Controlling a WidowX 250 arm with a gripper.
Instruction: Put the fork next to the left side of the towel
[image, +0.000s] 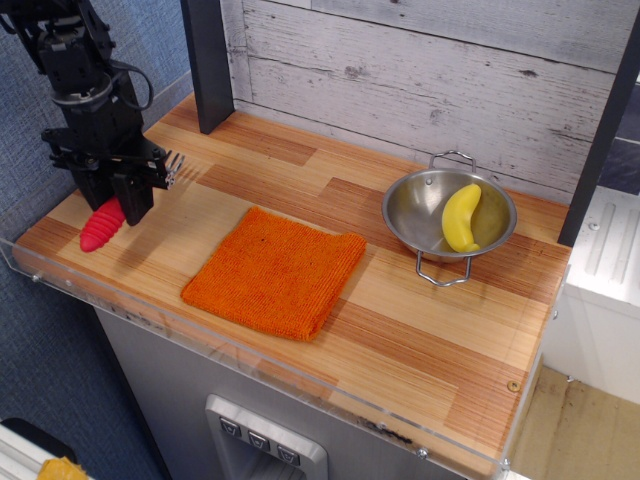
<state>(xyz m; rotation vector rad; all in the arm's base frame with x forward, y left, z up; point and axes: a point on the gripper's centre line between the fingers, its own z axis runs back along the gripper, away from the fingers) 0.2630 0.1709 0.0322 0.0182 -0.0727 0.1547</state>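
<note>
The orange towel (274, 272) lies flat on the wooden counter, a little left of its middle. My gripper (118, 203) is at the counter's left end, to the left of the towel, pointing down and shut on the fork (103, 224). The fork's ribbed red-pink handle sticks out below and left of the fingers, low over the wood. Its silver tines (176, 166) show to the right of the gripper. Whether the handle touches the counter I cannot tell.
A steel bowl (428, 203) with a yellow banana (461, 217) in it stands at the right back. A dark post (205, 62) rises at the back left. A clear plastic lip (150, 312) runs along the counter's front and left edges.
</note>
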